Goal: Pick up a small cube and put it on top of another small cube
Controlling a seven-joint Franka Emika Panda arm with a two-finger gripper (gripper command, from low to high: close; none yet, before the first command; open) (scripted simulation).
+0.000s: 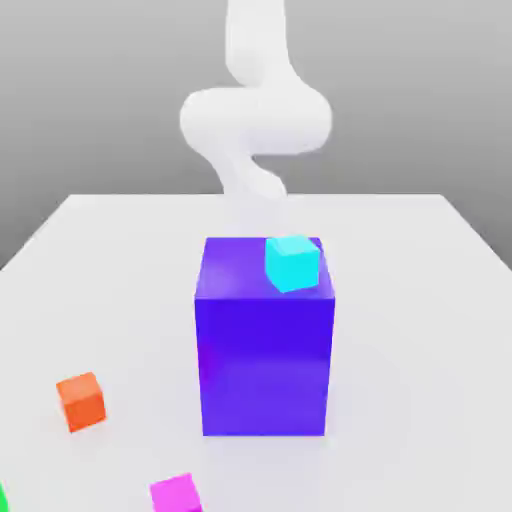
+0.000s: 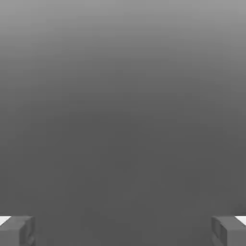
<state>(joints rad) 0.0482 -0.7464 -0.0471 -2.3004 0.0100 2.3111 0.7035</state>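
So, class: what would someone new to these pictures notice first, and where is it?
The big purple-blue block standing mid-table, with a cyan cube on its top, toward the exterior view's right corner. Behind it rises the white arm. Near the front, at the exterior view's left, lie an orange cube and a magenta-pink cube.

No readable text, labels, brands or numbers anywhere — cube faces are plain flat colour (pink, orange, cyan alike), the tabletop blank too.

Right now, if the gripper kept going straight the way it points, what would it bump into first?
Probably nothing: ahead of the gripper, between its open jaws, the hand view shows plain grey with no cube in the way, though depth is hard to judge.
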